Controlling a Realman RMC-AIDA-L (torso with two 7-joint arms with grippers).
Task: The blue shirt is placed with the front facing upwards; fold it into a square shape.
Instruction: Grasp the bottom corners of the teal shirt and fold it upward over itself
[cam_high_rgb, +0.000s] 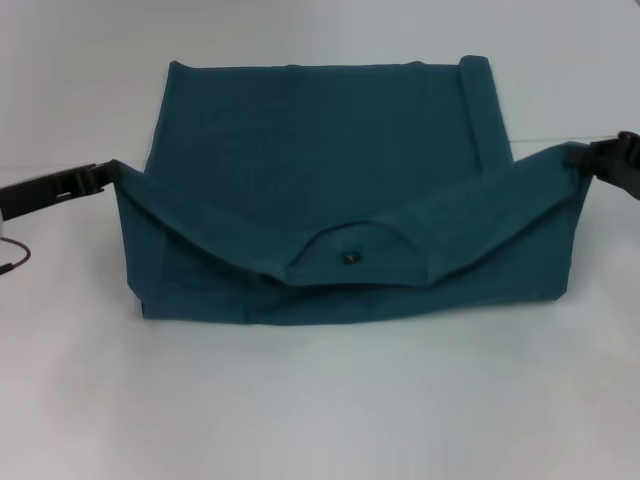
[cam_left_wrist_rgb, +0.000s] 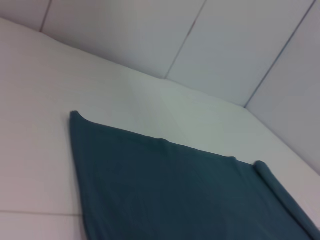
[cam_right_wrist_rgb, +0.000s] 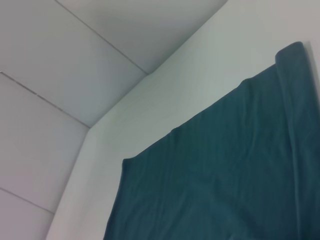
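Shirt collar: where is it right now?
In the head view the collar sits at the centre of the blue shirt's lifted near edge, sagging midway between the left gripper and the right gripper.

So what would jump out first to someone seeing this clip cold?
The blue shirt fills the middle of the white table, its near edge lifted at both corners and sagging between them, collar drooping at the centre. The left gripper and right gripper each pinch a corner. A rolled fold runs along the shirt's far right side.
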